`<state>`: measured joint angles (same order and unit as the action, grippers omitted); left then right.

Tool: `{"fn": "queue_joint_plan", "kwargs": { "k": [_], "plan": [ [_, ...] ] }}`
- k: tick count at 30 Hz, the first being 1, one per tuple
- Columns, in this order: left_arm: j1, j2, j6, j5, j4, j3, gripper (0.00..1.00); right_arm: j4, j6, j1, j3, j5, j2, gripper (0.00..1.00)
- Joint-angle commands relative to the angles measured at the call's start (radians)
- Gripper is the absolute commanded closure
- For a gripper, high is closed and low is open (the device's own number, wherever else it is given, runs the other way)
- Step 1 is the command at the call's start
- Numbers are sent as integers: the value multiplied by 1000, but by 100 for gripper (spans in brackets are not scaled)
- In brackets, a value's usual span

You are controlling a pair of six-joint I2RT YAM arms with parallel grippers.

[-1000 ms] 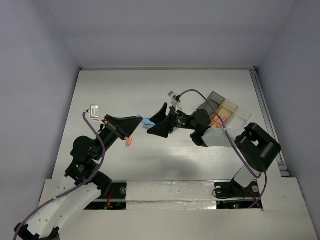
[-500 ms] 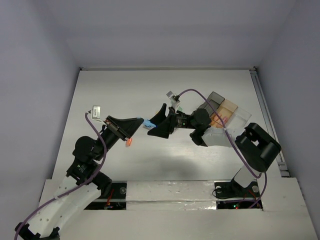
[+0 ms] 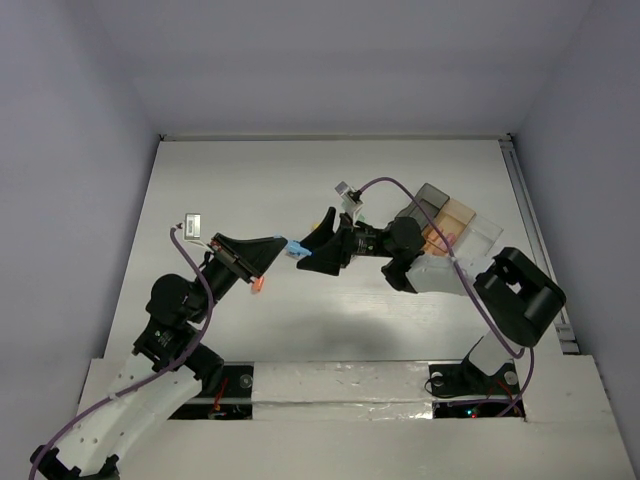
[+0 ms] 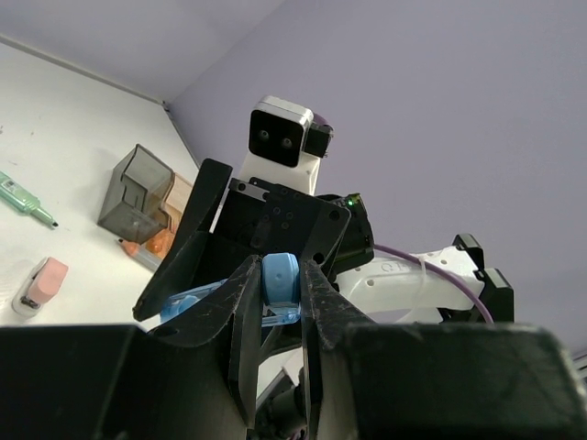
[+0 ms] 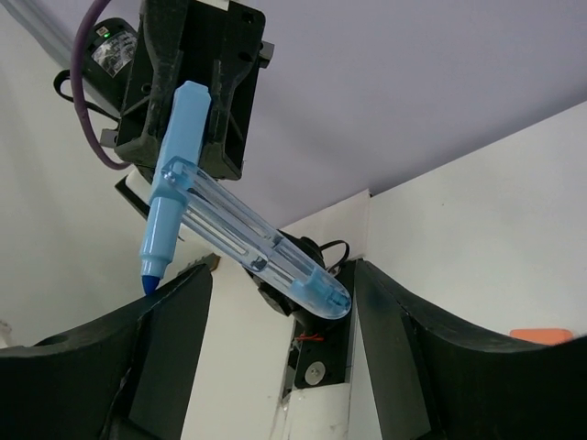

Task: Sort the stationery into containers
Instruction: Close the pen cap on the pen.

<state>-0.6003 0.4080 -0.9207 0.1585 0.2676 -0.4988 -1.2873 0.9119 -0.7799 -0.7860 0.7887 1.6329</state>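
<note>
The blue pen (image 5: 240,240), clamped in the left end effector (image 3: 281,243), should be off to one side, by the left finger of the part-open, empty right end effector (image 5: 280,278).

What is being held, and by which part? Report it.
Left gripper pinches the blue pen by its blunt end; right gripper stands open beside it, holding nothing.

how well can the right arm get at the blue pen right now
Probably yes: the left gripper holds the blue pen aloft, and the right gripper, open, flanks it with a clear, blue-ended item between its fingers.
</note>
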Motion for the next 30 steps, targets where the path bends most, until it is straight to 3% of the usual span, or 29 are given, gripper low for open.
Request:
{"fn": "queue_joint_plan", "kwargs": {
  "k": [1,8,23,30],
  "plan": [
    [4,-6,28,-22,9,8,100,-426,-11,2,14,1,-51,31],
    [4,-14,36,-48,-5,6,100,-428,-15,2,45,3,-84,46],
    [4,-23,59,-82,-34,6,100,-426,-18,2,100,-3,-137,68],
    [4,-20,72,-100,-39,20,100,-267,-41,2,90,-3,-199,83]
  ]
}}
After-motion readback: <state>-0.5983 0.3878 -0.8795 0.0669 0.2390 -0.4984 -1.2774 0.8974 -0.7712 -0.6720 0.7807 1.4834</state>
